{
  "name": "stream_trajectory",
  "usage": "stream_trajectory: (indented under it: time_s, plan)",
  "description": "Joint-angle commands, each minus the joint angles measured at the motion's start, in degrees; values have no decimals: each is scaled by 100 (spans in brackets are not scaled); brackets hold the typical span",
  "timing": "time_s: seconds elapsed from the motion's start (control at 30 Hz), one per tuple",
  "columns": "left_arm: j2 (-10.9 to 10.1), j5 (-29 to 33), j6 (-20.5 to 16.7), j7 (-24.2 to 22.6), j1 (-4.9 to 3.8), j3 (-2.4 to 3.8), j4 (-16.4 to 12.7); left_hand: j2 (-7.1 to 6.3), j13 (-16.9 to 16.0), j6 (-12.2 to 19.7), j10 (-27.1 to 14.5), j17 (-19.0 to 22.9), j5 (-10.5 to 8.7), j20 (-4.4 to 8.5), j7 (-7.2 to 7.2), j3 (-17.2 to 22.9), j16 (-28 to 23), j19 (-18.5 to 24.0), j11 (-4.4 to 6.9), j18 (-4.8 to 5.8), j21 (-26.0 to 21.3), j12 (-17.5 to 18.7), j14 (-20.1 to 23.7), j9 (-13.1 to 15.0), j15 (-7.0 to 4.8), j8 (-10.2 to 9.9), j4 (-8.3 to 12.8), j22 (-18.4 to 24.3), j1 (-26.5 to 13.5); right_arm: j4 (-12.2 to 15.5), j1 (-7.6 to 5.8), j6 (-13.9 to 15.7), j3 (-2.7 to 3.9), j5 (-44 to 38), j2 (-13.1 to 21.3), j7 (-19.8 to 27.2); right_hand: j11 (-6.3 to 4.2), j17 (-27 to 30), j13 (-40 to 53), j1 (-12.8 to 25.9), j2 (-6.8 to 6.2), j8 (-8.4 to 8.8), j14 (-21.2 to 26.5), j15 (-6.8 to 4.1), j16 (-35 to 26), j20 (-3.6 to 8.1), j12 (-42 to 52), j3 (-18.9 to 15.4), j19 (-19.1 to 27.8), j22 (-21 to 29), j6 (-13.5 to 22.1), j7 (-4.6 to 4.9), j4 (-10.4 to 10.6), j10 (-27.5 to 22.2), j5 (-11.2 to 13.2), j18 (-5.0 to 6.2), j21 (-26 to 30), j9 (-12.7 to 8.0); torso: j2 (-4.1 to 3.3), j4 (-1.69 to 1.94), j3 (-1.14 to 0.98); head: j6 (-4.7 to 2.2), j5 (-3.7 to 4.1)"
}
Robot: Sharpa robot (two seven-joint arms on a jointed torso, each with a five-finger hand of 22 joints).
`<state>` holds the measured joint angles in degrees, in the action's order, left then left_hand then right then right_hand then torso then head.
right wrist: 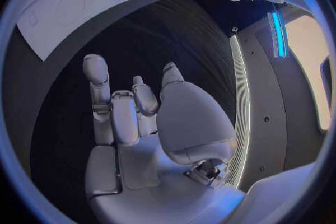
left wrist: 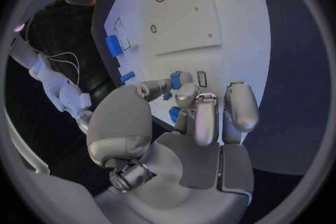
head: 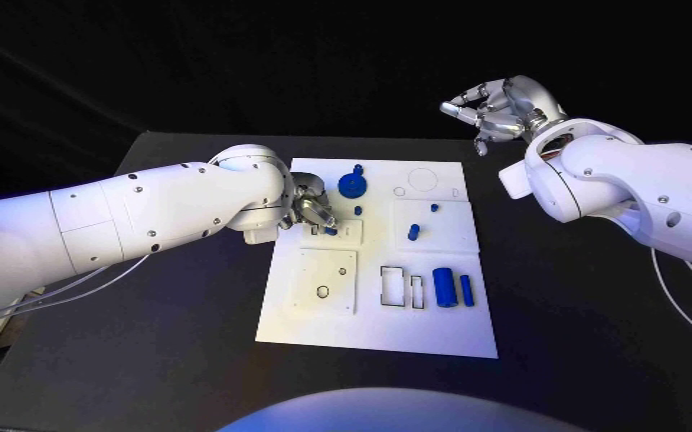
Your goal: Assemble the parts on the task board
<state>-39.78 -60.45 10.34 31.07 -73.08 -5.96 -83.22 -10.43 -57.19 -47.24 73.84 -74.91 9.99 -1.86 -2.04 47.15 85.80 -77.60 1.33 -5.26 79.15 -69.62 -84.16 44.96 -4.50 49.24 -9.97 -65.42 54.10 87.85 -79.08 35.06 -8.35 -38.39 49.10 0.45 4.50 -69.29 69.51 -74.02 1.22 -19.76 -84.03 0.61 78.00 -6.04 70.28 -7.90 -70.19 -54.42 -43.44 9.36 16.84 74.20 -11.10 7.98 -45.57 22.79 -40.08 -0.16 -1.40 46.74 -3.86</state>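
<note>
The white rectangular task board (head: 378, 327) lies flat in the middle of the black table (head: 577, 302), running from the centre of the head view down toward its lower middle. Small blue parts sit on it: a round blue knob with an upright stem (head: 353, 185) near the board's upper middle, a short blue peg (head: 414, 231) right of centre, and two blue cylinders lying side by side (head: 453, 288) in the lower right part of the board. Just left of those cylinders are narrow rectangular outlined slots (head: 394, 287), and a raised white square plate with small holes (head: 329, 280) takes up the lower left part of the board.

At the board's upper left edge the left hand (head: 307, 210) is held above the surface, its silver fingers (left wrist: 204, 117) curled inward around a small blue piece (head: 330, 231). In the left wrist view that blue piece (left wrist: 176, 79) shows between the thumb tip and the bent fingers, and the hand is opening above the board.

The right hand (head: 498, 112) hangs in the upper right of the head view, well apart from the board and above the far edge of the table. Its fingers (right wrist: 112, 112) are loosely bent and spread, with nothing between them.
</note>
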Motion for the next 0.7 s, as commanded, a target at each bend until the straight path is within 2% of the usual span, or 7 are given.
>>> stream_trajectory:
  time_s: [0.03, 0.13, 0.17, 0.2, 0.3, 0.47, 0.7]
  plan:
    - [16, 43, 95, 21, 9, -5, 4, -4, 4, -8, -35, -911, -16, 29, -34, -62, 11, -24, 24, 43, -7, -29, -406, -8, -31, -3, -28, -2, -57, 5, 2, 46, 2, 55, -2, 25, 4, -6, -10, 76, 8, -38, -77, -51, -23, 0, 4, -45, -61, 4, 42, 8, -2, -11, 40, 92, 35, -8, 3, -1, -1, 1, -1]
    - [19, 47, 95, 23, 9, -5, 6, -11, 10, -17, -41, -913, -18, 28, -39, -193, 12, -23, 20, 42, -12, -33, -407, -20, -28, -10, -117, 2, -111, 4, 2, 42, 2, 57, -2, 15, 4, -17, -15, 147, 47, -64, -82, -51, -23, 1, 7, -92, -72, 10, 53, 8, 1, -12, 40, 92, 53, -13, 0, -2, 0, -1, 1]
    - [20, 47, 98, 24, 9, -5, 6, -13, 7, -20, -40, -912, -18, 27, -40, -228, 11, -24, 19, 43, -12, -37, -406, -22, -27, -10, -136, 1, -121, 4, 2, 41, 2, 57, -2, 10, 3, -20, -12, 184, 81, -77, -84, -51, -24, 1, 14, -111, -77, 15, 59, 8, 2, -8, 39, 93, 65, -16, 0, -2, 0, -1, 1]
    - [20, 48, 102, 26, 9, -5, 7, -17, -2, -23, -35, -912, -17, 27, -40, -267, 10, -23, 19, 42, -14, -45, -406, -25, -27, -11, -158, 3, -132, 4, 2, 40, 2, 58, -1, 3, 4, -31, -12, 264, 172, -100, -89, -52, -23, 1, 22, -142, -95, 8, 72, 8, 2, -4, 38, 90, 65, -24, 2, -2, 0, 1, 2]
    - [22, 50, 110, 27, 9, -5, 11, -40, 8, -26, -43, -912, -16, 26, -41, -361, 10, -26, 17, 43, -14, -44, -406, -31, -25, -15, -202, -1, -149, 2, 2, 41, 2, 58, 3, -8, 5, -31, -16, 320, 215, -120, -90, -52, -28, 2, 25, -186, -102, 17, 84, 8, 2, -5, 40, 91, 86, -31, 1, -2, 0, 2, 1]
    - [25, 49, 127, 23, 9, -5, 12, -105, 32, -20, -63, -910, -9, 25, -49, -534, 7, -25, 11, 42, -18, -37, -405, -44, -21, -26, -275, 0, -172, 1, 3, 17, 2, 58, 7, -14, 5, -42, -16, 345, 221, -130, -94, -52, -24, 2, 28, -216, -110, 11, 90, 8, 0, -4, 42, 89, 83, -34, 2, -4, -2, 1, 7]
    - [30, 48, 132, 15, 9, -5, 30, -97, 36, -36, -69, -912, -5, 20, -55, -784, 7, -30, 4, 43, -21, -47, -406, -62, -15, -34, -451, -7, -220, 1, 3, -5, 1, 52, 11, -13, 4, -47, -7, 353, 217, -138, -96, -52, -22, 2, 39, -238, -116, 7, 92, 8, -4, 4, 43, 88, 81, -36, 7, -3, -2, -11, 6]
